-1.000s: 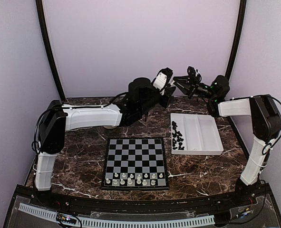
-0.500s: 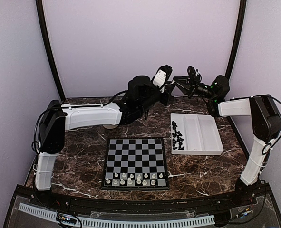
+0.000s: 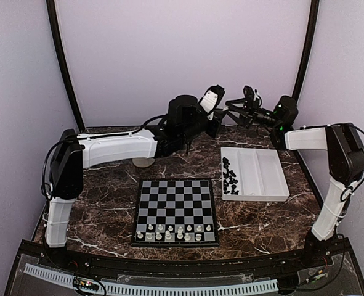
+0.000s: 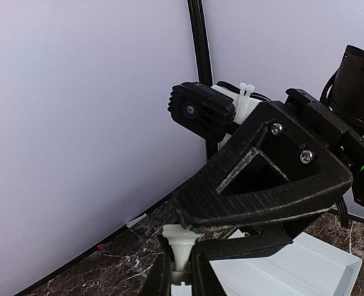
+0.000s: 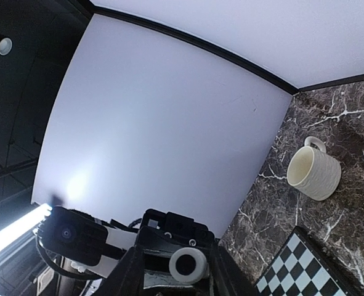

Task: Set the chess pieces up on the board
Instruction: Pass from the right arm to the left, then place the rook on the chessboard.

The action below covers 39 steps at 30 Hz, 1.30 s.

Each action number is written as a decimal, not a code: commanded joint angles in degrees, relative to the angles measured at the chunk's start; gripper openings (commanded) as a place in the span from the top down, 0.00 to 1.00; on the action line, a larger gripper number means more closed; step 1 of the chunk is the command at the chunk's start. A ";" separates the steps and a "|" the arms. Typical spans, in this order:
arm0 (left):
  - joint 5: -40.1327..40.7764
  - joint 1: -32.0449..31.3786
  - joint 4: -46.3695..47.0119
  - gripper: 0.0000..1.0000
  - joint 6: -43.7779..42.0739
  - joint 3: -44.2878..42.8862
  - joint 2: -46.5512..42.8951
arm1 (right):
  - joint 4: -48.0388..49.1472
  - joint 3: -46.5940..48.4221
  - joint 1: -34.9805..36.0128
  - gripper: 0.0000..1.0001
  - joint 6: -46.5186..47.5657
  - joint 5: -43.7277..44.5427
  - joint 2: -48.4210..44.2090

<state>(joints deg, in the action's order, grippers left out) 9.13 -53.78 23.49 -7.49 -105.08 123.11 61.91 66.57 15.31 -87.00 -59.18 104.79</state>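
Note:
High over the table's far edge, my two grippers meet tip to tip. My left gripper [image 4: 182,272] is shut on the stem of a white chess piece [image 4: 180,250], its wide base pointing at the right gripper. One right finger [image 4: 262,191] lies just above that base. In the right wrist view the piece's round base [image 5: 188,265] sits between the jaws of my right gripper [image 5: 177,264], open with a gap on each side. The board [image 3: 175,197] carries white pieces [image 3: 169,232] on its near rows. Black pieces [image 3: 230,176] lie in the white tray [image 3: 265,172].
A cream mug [image 5: 313,172] stands on the marble behind the board, half hidden under the left arm [image 3: 117,148] in the top view. The back wall is close behind both grippers. The tray lies right of the board.
My left gripper has closed on the white piece. The right jaws have parted from it.

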 commanded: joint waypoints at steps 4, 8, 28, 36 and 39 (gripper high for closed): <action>-7.68 2.58 -31.59 1.00 8.86 -9.58 -6.47 | -14.15 -0.49 -8.65 0.59 18.58 -5.67 -5.76; -18.94 6.11 -55.27 1.00 15.86 -15.87 -6.73 | -34.00 2.55 -12.69 0.58 38.31 -5.37 -7.72; -37.70 13.41 -94.15 0.95 30.14 10.49 -14.08 | -70.48 10.05 -12.90 0.55 71.49 0.14 -10.32; -40.82 13.87 -96.68 1.00 31.68 18.02 -13.14 | -68.76 7.89 -12.59 0.55 70.63 -0.78 -11.17; -40.46 13.88 -96.86 1.00 31.55 18.16 -11.50 | -68.25 7.79 -12.49 0.55 70.07 -1.19 -11.25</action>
<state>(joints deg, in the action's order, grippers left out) -29.67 -40.05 -70.37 23.24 -87.77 112.42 -8.60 75.11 2.39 -16.60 -59.13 95.85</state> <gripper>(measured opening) 0.116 0.452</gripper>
